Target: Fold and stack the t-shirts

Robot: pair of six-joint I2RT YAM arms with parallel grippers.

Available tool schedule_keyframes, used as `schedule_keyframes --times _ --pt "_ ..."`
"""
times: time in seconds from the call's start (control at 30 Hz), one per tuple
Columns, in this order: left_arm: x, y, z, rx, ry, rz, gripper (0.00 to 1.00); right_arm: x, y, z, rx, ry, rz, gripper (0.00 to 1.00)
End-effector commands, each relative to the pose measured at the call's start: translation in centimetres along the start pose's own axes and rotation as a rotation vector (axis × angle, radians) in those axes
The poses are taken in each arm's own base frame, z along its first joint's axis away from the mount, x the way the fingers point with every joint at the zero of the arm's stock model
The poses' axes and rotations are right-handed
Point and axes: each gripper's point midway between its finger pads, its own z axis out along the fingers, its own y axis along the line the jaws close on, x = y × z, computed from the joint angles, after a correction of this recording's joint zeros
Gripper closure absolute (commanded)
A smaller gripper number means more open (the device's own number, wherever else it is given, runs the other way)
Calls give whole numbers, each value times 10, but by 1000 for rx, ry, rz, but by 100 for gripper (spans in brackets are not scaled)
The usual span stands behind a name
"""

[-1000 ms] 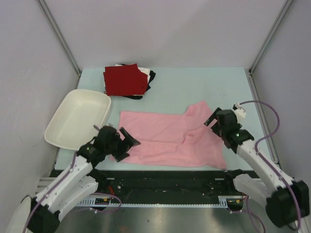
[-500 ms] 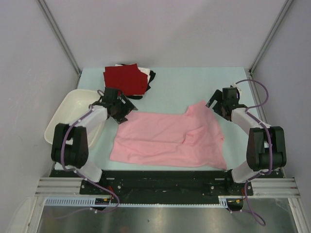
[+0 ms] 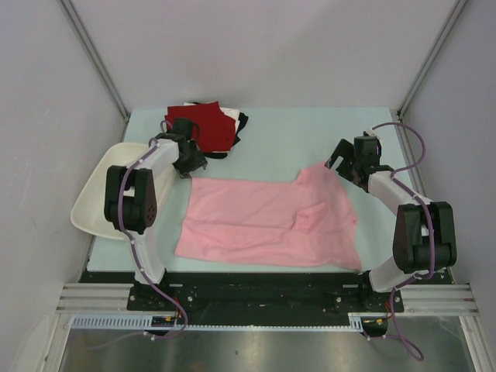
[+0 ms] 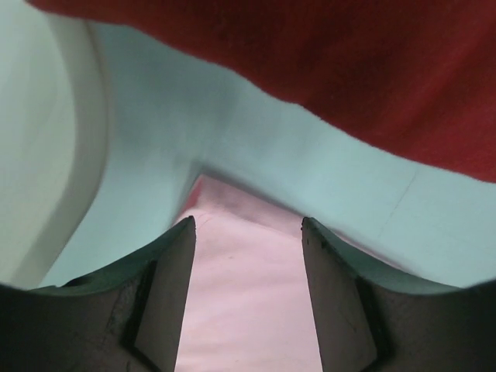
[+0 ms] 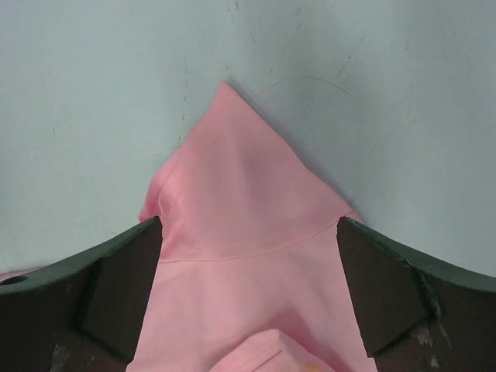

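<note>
A light pink t-shirt [image 3: 271,221] lies spread flat in the middle of the table. My left gripper [image 3: 188,160] is at its far left corner, its jaws partly apart and straddling the pink cloth [image 4: 248,302]. My right gripper [image 3: 339,163] stands wide open over the shirt's pointed far right corner [image 5: 232,178]. Behind the left gripper sits a stack of folded t-shirts with a dark red one [image 3: 205,125] on top, white [image 3: 231,115] and black [image 3: 242,122] edges showing beneath. The red cloth [image 4: 349,70] fills the top of the left wrist view.
A white plastic tub [image 3: 93,203] sits at the table's left edge, its rim [image 4: 46,139] just left of my left gripper. Grey walls enclose the table on three sides. Pale green tabletop [image 3: 310,132] shows behind the pink shirt.
Both arms swung from the near side out to the shirt's far corners. The left gripper then moved a little farther back and its jaws narrowed; the right stayed wide open.
</note>
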Motion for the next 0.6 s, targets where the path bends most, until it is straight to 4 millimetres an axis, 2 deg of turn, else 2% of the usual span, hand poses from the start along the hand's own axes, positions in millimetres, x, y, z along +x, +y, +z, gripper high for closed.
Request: schedule_keyframes --times 0.0,0.07,0.17,0.4,0.57 --pt "-11 22 -22 -87 -25 126 38 -15 18 0 -50 -37 -20 0" --pt "-13 23 -31 -76 -38 153 37 -12 20 1 -53 -33 -25 0" --pt "-5 27 -33 -57 -23 177 37 -8 22 1 -56 -24 -33 0" --pt "19 33 -10 -40 46 210 42 -2 22 4 -46 -6 -44 0" --pt "19 30 4 -39 50 209 44 -5 22 0 -42 -20 -50 0"
